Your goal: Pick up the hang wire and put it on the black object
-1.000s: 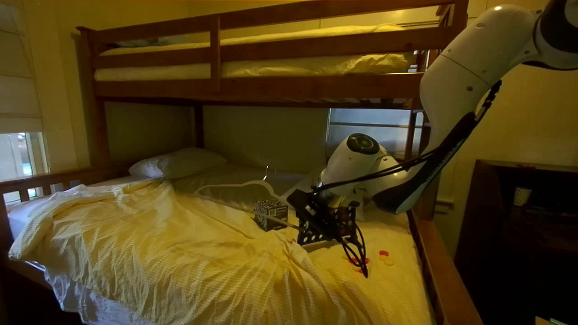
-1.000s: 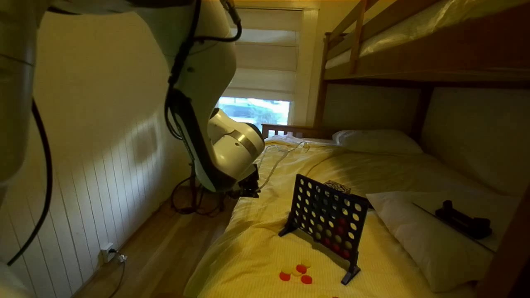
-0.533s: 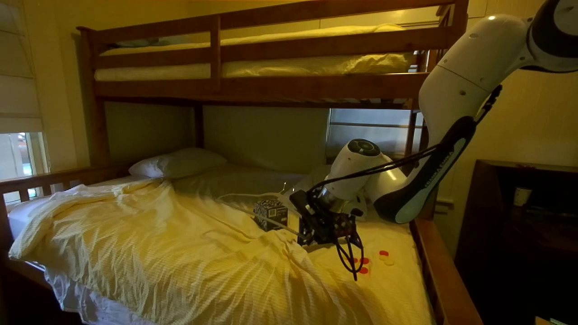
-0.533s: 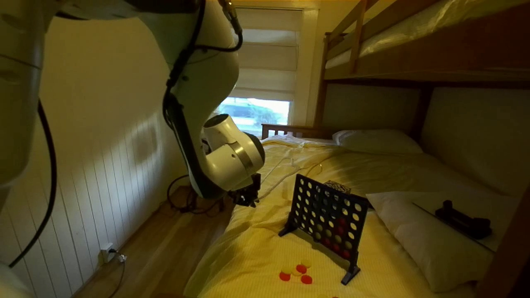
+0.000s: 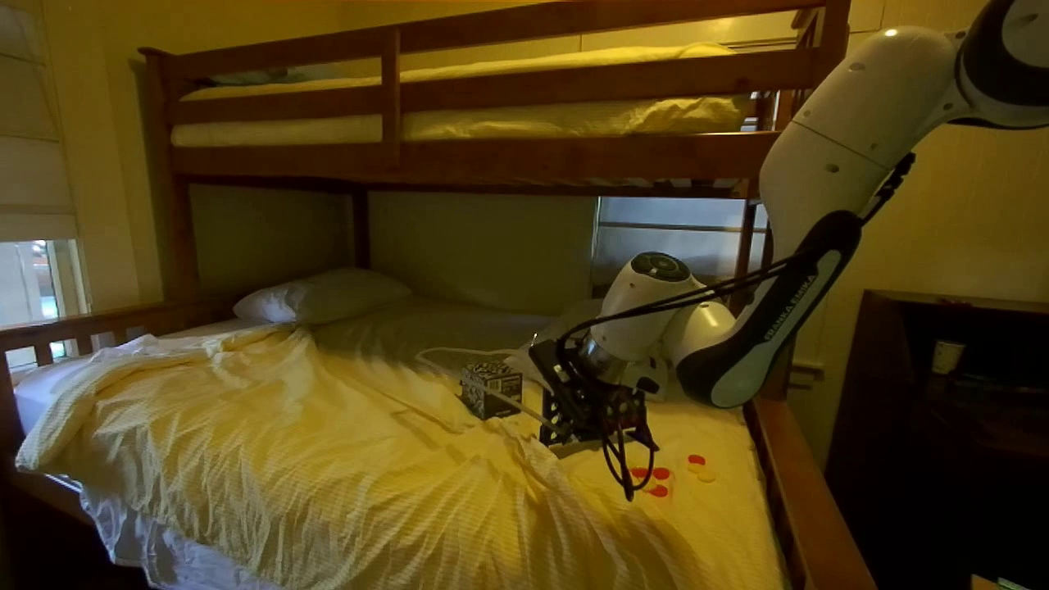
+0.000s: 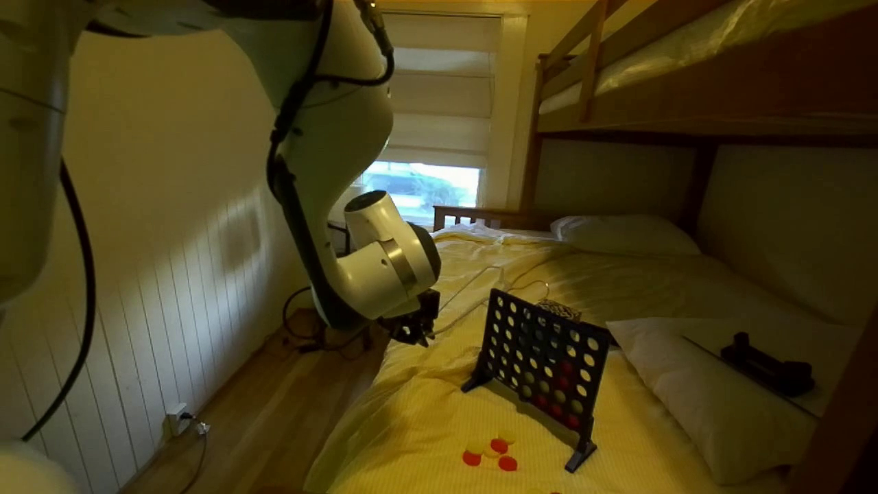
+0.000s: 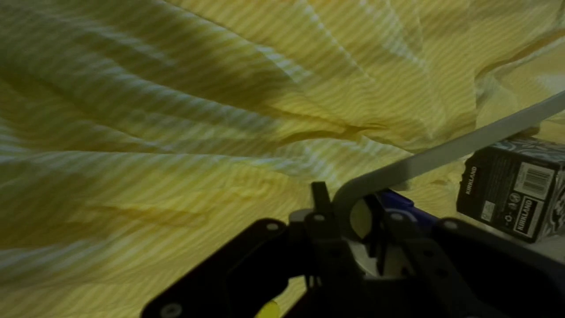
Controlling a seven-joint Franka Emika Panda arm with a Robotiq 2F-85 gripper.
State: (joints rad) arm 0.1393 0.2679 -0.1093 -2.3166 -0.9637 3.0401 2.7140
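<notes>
The pale hang wire [image 7: 441, 154] runs from between my fingertips toward the right edge in the wrist view, its bent corner pinched there. My gripper [image 7: 348, 207] is shut on that corner. In an exterior view the hang wire [image 6: 502, 280] stretches away behind the black object [image 6: 538, 346], an upright grid board with round holes, standing on the bed. There my gripper [image 6: 422, 336] is apart from the board, to its left. From another side, my gripper [image 5: 565, 428] overlaps the board and partly hides it, while the hang wire [image 5: 512, 401] crosses in front of the patterned box.
A dark patterned box [image 5: 492, 393] stands on the yellow bedding [image 5: 328, 459] close to the board. Red and yellow discs [image 6: 499, 446] lie in front of it. A pillow [image 6: 713, 384] bearing a black item is to the right. The upper bunk [image 5: 492, 160] overhangs the bed.
My gripper has come down slightly with the hang wire in it. The wire's far end and hook have dropped and swung closer to the board and the box.
</notes>
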